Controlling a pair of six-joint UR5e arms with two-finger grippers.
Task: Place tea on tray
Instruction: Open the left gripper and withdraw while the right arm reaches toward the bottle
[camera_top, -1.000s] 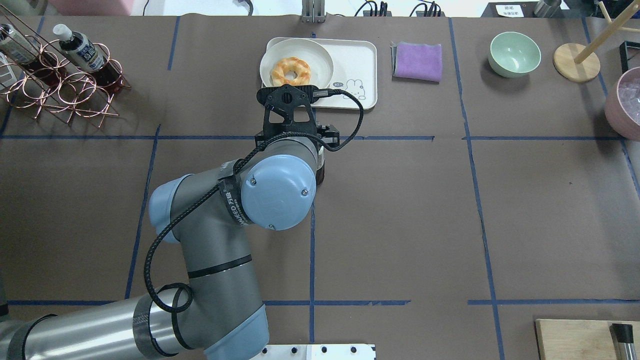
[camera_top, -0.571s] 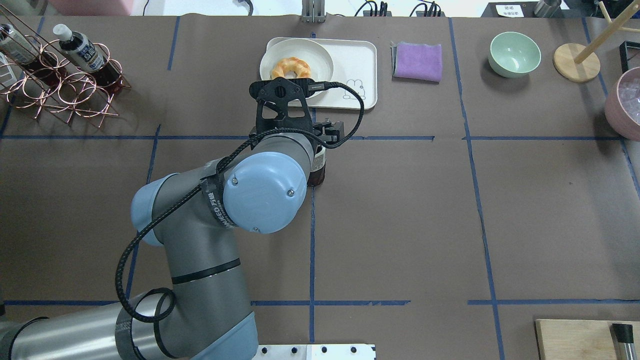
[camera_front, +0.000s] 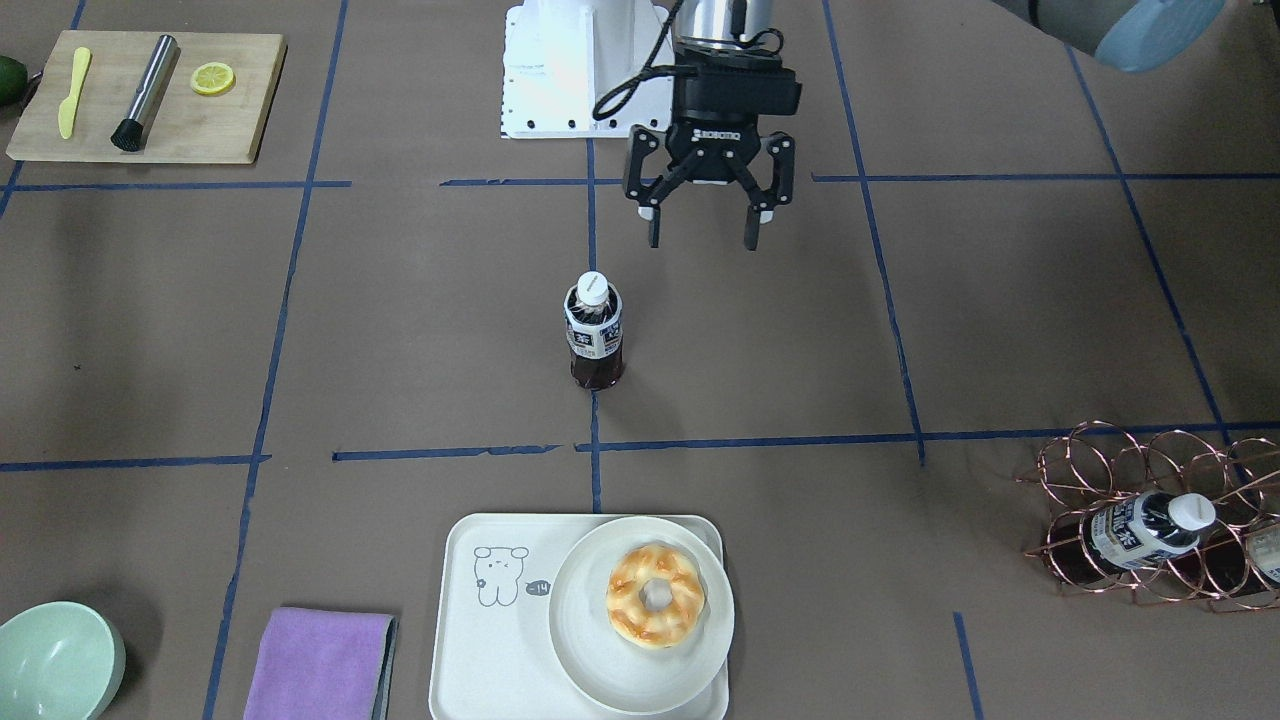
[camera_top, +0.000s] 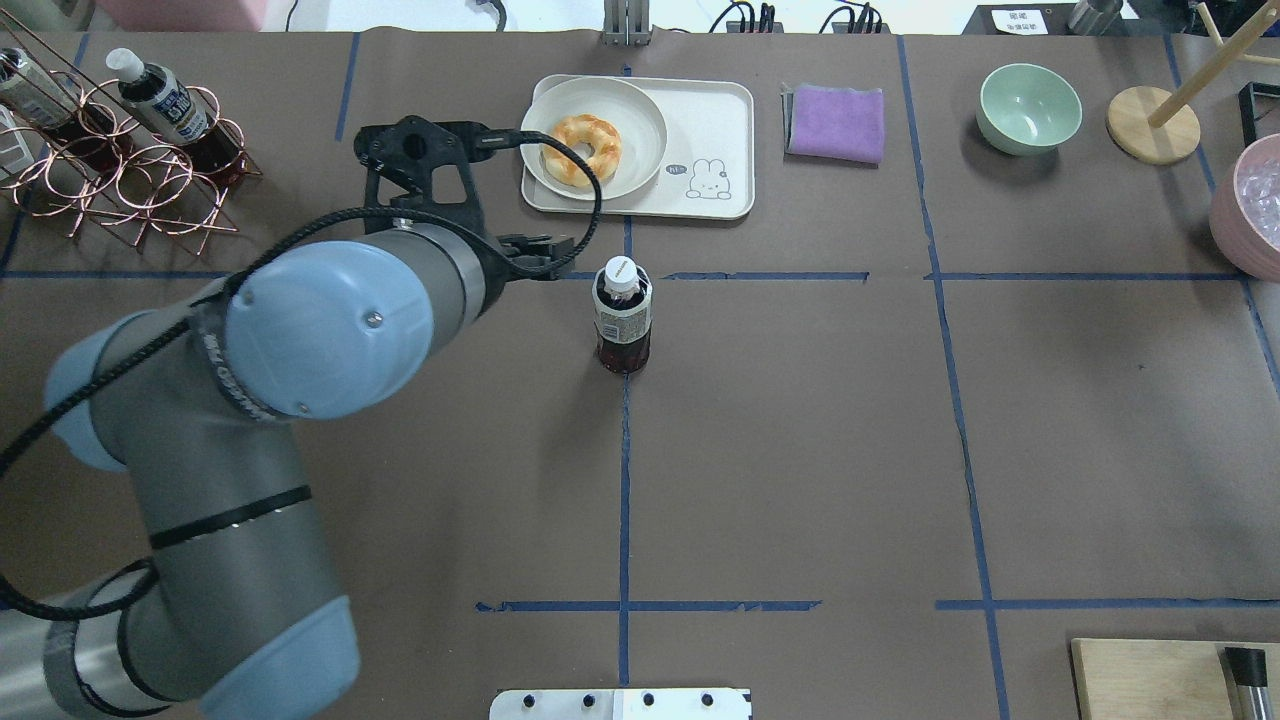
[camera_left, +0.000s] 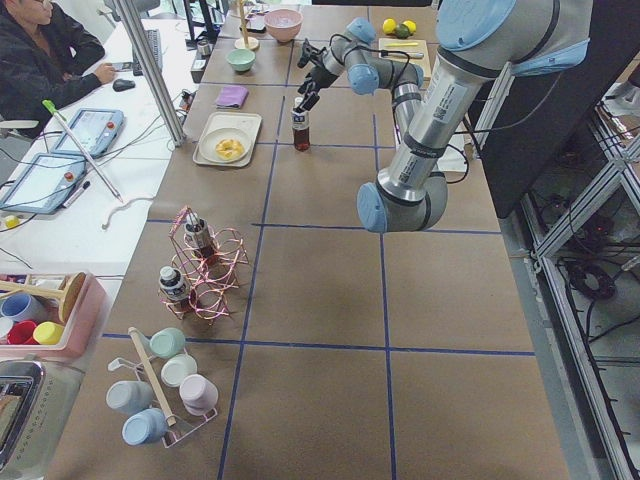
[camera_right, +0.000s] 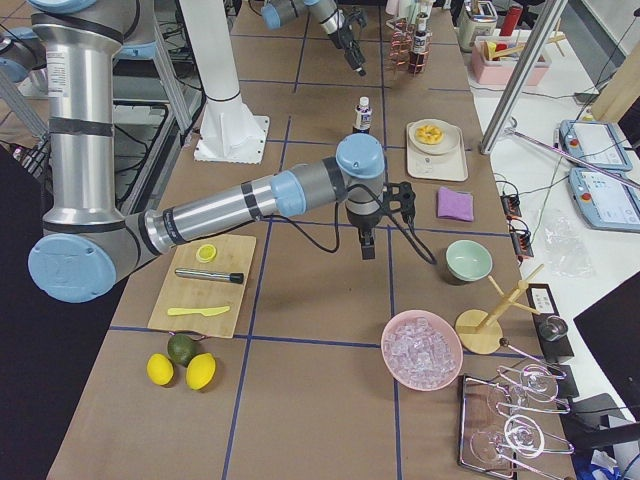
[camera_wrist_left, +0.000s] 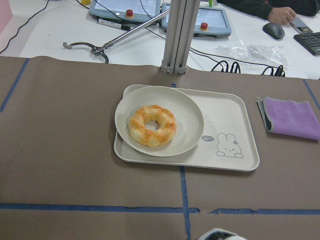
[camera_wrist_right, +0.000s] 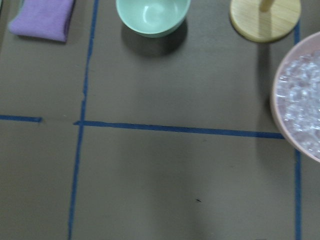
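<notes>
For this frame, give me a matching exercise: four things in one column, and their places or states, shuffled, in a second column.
1 tea
2 doughnut
3 lemon slice
4 left gripper

A on the round plate
B open, empty, above the table
C upright on the table, outside the tray
D on the wooden board

Pairs: 1-C, 2-A, 3-D, 4-B

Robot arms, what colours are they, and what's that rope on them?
The left arm and right arm are round grey tubes with light-blue caps on the joints. The left one has a black braided cable looping along it and a black strap with white letters. The left gripper is black, with two thin fingers.
</notes>
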